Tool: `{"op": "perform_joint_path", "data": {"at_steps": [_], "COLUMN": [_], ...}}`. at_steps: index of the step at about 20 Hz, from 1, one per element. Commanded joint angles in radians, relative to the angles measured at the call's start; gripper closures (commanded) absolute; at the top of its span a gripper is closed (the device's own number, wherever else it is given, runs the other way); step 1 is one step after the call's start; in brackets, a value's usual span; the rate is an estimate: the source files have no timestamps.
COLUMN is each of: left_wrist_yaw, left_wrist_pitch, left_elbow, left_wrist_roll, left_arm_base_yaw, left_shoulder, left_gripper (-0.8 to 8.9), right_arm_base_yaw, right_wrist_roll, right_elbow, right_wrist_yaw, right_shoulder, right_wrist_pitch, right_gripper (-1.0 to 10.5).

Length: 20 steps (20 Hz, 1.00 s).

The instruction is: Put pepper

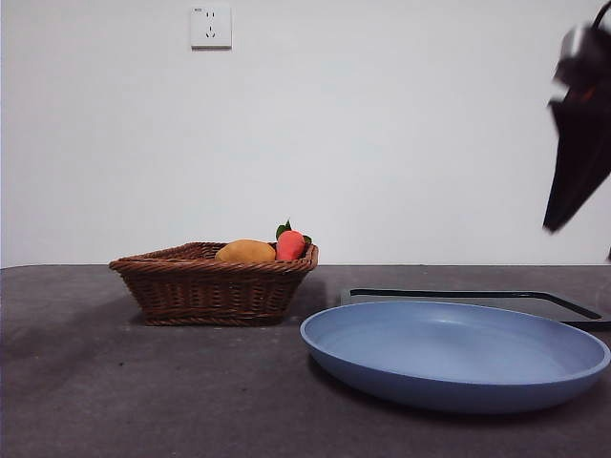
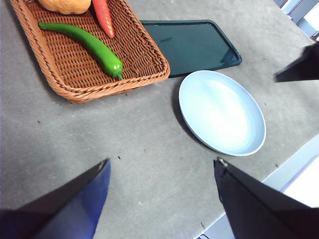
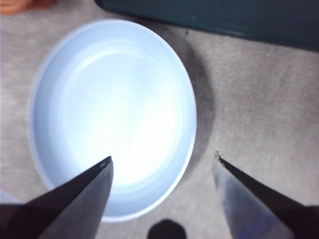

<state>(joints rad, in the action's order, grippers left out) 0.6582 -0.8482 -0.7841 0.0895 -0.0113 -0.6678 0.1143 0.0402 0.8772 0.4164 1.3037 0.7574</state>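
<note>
Pepper point(image 2: 84, 43) flat in basket point(image 2: 60, 82), lying diagonally

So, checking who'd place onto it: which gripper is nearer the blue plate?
Right. The right gripper hovers above the blue plate; the left gripper is farther off, over bare table.

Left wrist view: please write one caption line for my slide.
Green pepper lying in the wicker basket, blue plate bare, open left pincer above the table.
</note>
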Motion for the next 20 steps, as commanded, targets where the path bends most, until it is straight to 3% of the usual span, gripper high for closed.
{"op": "perform_joint_path", "data": {"at_steps": [1,12,15,18,20], "left_wrist_yaw": [0.005,0.004,0.004,0.003,0.000], "left_wrist_pitch": [0.010,0.010,0.010,0.010,0.011], "left_elbow": [-0.017,-0.017,-0.017,-0.017,-0.017], "left_wrist_roll": [0.007,0.007,0.007,0.007,-0.013], "left_arm_base_yaw": [-0.001,-0.001,-0.001,-0.001,-0.001], "left_shoulder": [-0.003,-0.003,-0.003,-0.003,-0.003], "left_gripper": [4.50,4.50,4.50,4.50,4.50], "right_arm_base_yaw": [0.014,0.048,0.060,0.060,0.056], "right_wrist_roll": [-0.004,0.003,0.004,0.002,0.001], "right_elbow": [0.016,0.016,0.016,0.016,0.016], "right_wrist_yaw": [-0.005,-0.030,-0.029,-0.029,-0.030], "right_shoulder": [0.078,0.282,0.317,0.322,0.322], "right_wrist_pitch": [-0.040,-0.145,-0.151,-0.151,-0.148], "right_gripper": [6.0,6.6,7.6,9.5,9.4]}}
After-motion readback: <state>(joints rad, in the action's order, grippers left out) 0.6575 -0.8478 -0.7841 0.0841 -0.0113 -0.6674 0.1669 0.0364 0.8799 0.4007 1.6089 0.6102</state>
